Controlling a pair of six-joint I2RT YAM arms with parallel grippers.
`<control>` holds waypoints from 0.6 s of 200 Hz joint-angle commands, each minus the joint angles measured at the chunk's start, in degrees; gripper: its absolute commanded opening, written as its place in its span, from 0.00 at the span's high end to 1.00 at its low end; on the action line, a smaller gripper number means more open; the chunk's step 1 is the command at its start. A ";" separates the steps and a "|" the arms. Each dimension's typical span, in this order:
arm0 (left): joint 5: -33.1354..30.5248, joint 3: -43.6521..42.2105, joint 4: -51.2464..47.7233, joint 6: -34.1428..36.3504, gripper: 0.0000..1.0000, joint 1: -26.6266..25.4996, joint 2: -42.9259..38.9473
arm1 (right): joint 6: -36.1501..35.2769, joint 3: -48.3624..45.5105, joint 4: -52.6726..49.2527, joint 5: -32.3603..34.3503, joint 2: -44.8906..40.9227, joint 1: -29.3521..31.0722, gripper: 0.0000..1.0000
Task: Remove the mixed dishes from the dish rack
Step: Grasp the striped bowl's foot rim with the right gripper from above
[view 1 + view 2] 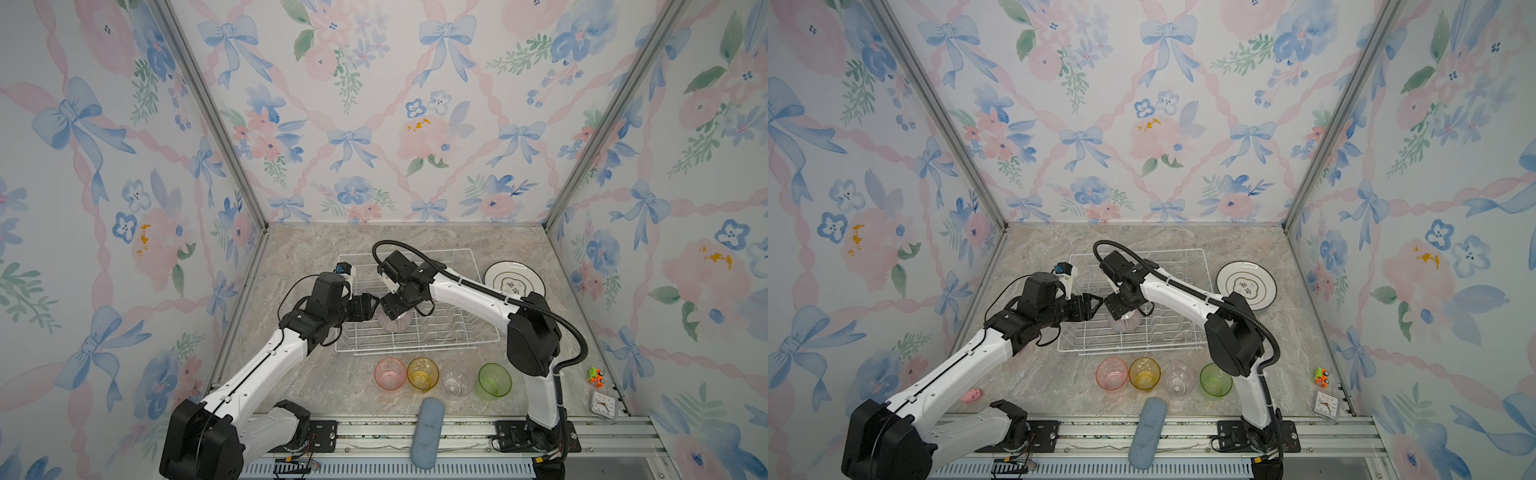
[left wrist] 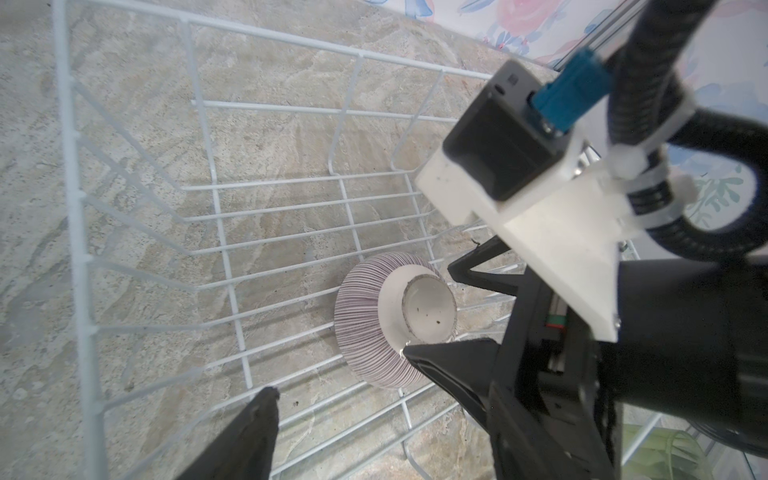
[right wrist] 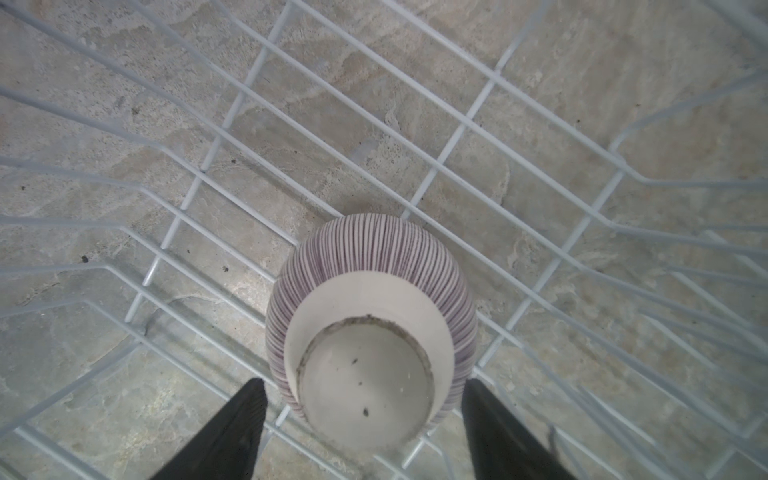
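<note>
- On the marble-look tabletop point(image 1: 340, 390), two robot arms meet over one white wire dish rack point(image 1: 440, 337). Both top views show one bowl, four tumblers and one visible plate.
- Far left, a small pink object point(image 1: 971, 394) shows in a top view beside the left arm. It is too small to identify.
- Over the rack's left part hangs the left gripper point(image 1: 371, 308), jaws apart and holding nothing. The left wrist view shows both of its fingers point(image 2: 249, 436), cut off by the frame.
- Inside the rack sits its only dish, the pink-striped ribbed bowl point(image 1: 395, 324), upside down on the grid floor with the foot ring up.
- Directly above the bowl, the right gripper point(image 3: 363, 382) has its jaws apart, one finger on each side. Whether the tips touch the bowl's wall cannot be told.
- Outside the rack, in front of it, four cups stand upright in a row: pink tumbler point(image 1: 390, 373), yellow tumbler point(image 1: 423, 373), clear tumbler point(image 1: 456, 381), green tumbler point(image 1: 494, 380).
- Across the front rail lies one blue oblong pad point(image 1: 428, 432).
- Right of the rack lies a dark-rimmed white plate point(image 1: 513, 276), its near edge hidden by the right arm. Whether others lie beneath it cannot be told.
- Near the right wall sit one orange-and-green toy point(image 1: 596, 376) and one small clock point(image 1: 602, 405) in a clear case.
</note>
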 commanded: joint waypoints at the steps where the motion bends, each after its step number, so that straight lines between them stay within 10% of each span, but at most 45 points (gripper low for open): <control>1: 0.71 -0.96 0.31 -0.58 0.26 0.49 -0.73 | -0.76 1.96 -2.86 1.17 1.51 0.60 0.24; 120: 1.07 -0.79 0.26 0.20 0.26 0.43 -0.06 | -1.83 5.28 -6.39 3.50 4.68 1.18 0.30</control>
